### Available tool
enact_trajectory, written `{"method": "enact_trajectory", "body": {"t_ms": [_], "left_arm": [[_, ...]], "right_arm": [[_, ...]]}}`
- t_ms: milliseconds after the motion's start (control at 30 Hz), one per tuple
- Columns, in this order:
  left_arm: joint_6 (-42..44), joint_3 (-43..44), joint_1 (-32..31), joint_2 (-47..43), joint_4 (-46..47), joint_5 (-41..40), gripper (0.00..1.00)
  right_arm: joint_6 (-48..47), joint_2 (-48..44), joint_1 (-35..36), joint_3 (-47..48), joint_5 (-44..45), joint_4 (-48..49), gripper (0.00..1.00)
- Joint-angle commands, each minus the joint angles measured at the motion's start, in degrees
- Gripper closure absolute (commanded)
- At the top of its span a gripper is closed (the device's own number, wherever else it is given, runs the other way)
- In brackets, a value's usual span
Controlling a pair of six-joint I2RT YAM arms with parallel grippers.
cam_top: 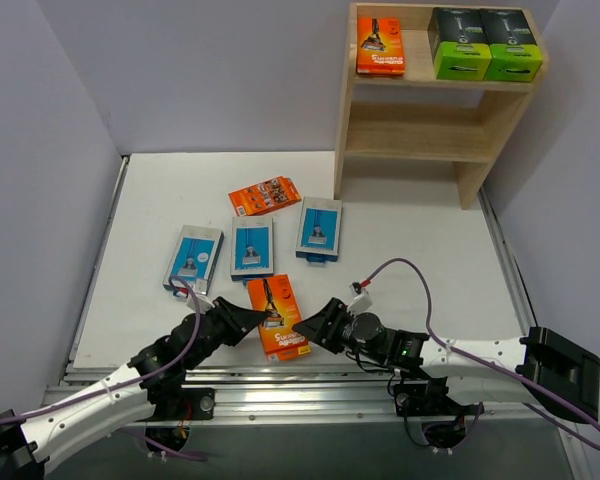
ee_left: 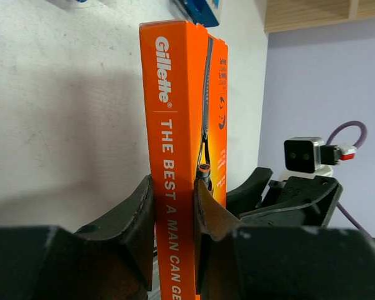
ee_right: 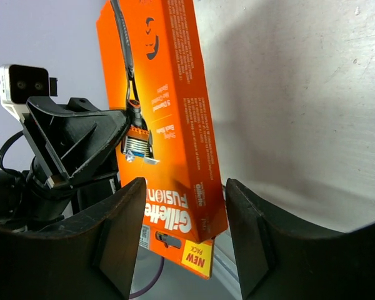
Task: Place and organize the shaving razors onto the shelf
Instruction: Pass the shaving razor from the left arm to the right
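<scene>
As shelf top [cam_top: 416, 66] holds orange pack [cam_top: 380, 46], perhaps flat, black-and-green boxes [cam_top: 461, 42]

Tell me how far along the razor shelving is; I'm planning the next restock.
Done: one orange pack and two black-and-green boxes stand on the shelf, top tier. In hand: the left claw grips a second orange pack; the right claw is open around it. Left: that pack, a third orange pack and three blue cards on the table.
</scene>
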Motion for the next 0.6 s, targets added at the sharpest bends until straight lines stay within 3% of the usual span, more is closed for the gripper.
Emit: {"method": "enact_trajectory", "body": {"t_ms": [0,400,567], "left_arm": [[-1.96,1.09,0.76,-2.29,3.88,0.77,0.97],[-1.61,1.0,2.61,-6.86,-0.34,0.33,0.97],[-1.87,0.12,2.7,-6.95,-0.43,0.42,0.97]], "right_arm": [[-0.9,0.2,0.95,1.18,-0.05,2.79,0.5],[-0.72,-0.06,1.74,0.3,-0.48,4.72,0.54],[-0.63,-0.85,1.74,0.21,0.04,4.72,0.66]]}}
